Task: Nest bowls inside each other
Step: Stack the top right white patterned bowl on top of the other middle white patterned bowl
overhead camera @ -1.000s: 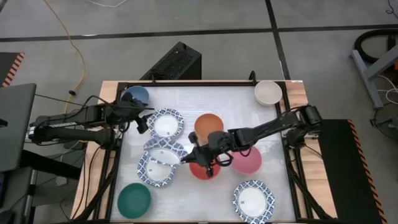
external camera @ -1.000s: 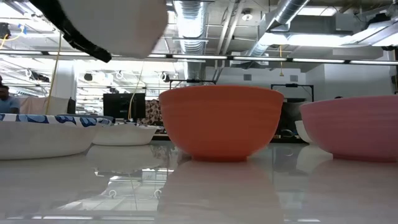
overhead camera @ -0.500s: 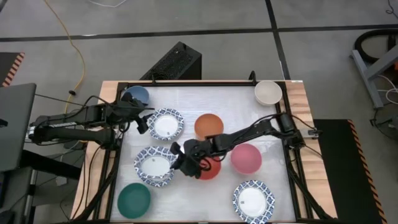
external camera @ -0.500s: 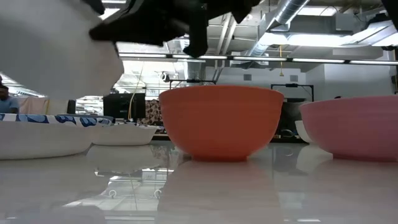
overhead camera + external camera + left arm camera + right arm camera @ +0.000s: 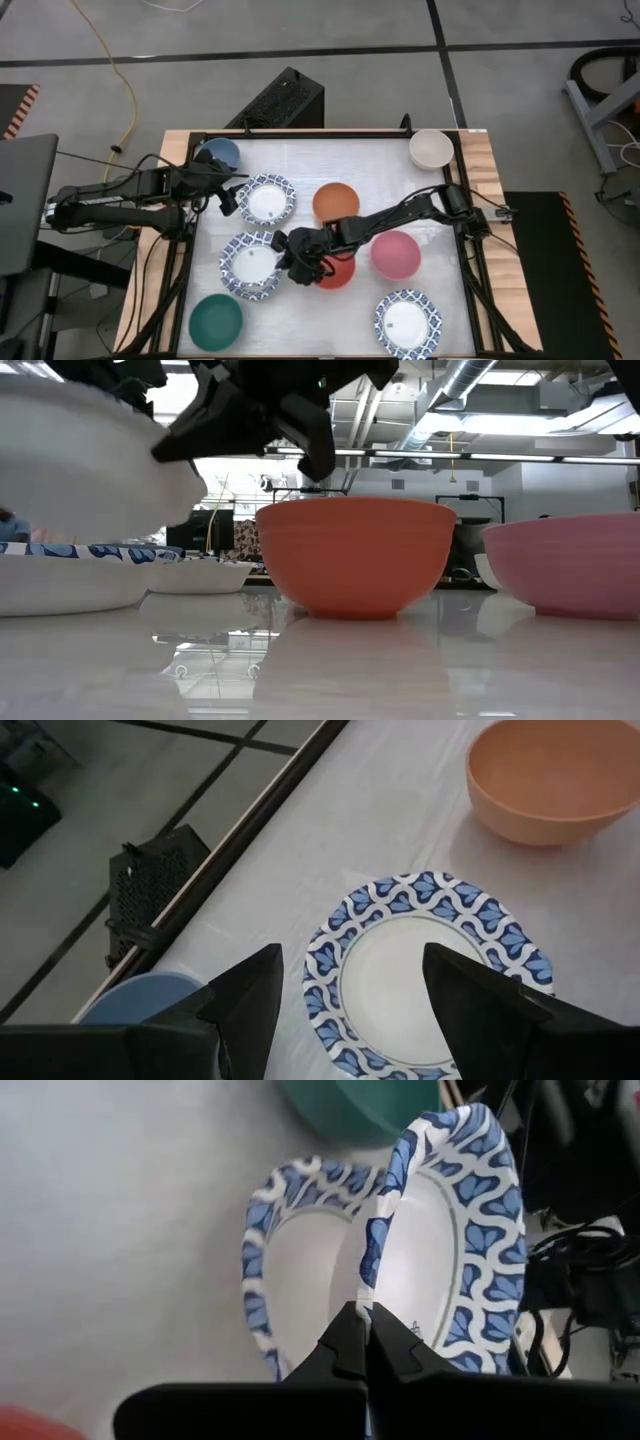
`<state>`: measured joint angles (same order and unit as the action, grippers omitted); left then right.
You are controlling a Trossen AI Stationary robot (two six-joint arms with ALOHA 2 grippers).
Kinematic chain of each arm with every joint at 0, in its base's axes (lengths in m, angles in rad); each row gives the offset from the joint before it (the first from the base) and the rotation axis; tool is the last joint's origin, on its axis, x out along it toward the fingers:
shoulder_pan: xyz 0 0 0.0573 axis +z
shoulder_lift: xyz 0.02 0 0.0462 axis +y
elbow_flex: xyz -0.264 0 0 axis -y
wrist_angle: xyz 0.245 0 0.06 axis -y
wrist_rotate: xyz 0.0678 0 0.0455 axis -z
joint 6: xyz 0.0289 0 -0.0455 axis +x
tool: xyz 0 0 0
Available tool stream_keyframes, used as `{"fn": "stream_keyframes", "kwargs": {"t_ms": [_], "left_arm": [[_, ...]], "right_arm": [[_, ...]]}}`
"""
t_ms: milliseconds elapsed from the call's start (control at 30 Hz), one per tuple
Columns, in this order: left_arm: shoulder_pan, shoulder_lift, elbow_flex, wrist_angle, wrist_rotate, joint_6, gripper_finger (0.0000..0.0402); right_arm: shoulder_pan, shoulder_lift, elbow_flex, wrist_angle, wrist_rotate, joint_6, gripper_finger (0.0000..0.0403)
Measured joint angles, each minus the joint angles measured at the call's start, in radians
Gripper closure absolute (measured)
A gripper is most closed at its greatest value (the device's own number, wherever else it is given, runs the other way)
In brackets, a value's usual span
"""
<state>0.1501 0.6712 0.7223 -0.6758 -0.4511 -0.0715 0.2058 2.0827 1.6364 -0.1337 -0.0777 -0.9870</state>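
Since a second ago your right pincer (image 5: 283, 255) has carried its patterned bowl (image 5: 445, 1250) leftward, from beside the red bowl (image 5: 337, 271) to directly over the second patterned bowl (image 5: 290, 1270) on the worktop (image 5: 330, 155); the left arm has not stirred. Right pincer is pinched tight on the carried bowl's rim, and the wrist view shows that bowl tilted, apparently not yet seated in the lower one. Judged risk: a thin rim pinch on a tilted bowl could slip or swing; released now, it may land edge-first, rock, and nudge the lower bowl out of line instead of nesting. Level it and centre it before you let go. Left pincer (image 5: 345, 1010) hovers with jaws wide, holding nothing, above a third patterned bowl (image 5: 267, 199), with the blue bowl (image 5: 219, 153) just beside. Surroundings: orange bowl (image 5: 335, 203) and red bowl lie near the right arm's forearm, so a withdrawal swing could clip them; pink bowl (image 5: 396, 254) is beyond, green bowl (image 5: 216, 320) near the stack's front-left, a fourth patterned bowl (image 5: 408, 324) at front right, cream bowl (image 5: 431, 148) far back right, well apart.
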Motion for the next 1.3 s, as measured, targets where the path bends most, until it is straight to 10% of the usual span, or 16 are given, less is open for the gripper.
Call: {"fn": "stream_keyframes", "kwargs": {"t_ms": [1300], "left_arm": [[0.0,0.0,0.0,-0.007,0.0,-0.003,0.0169]], "right_arm": [[-0.015,0.018,-0.002,0.084,0.0,0.068,0.0304]]}}
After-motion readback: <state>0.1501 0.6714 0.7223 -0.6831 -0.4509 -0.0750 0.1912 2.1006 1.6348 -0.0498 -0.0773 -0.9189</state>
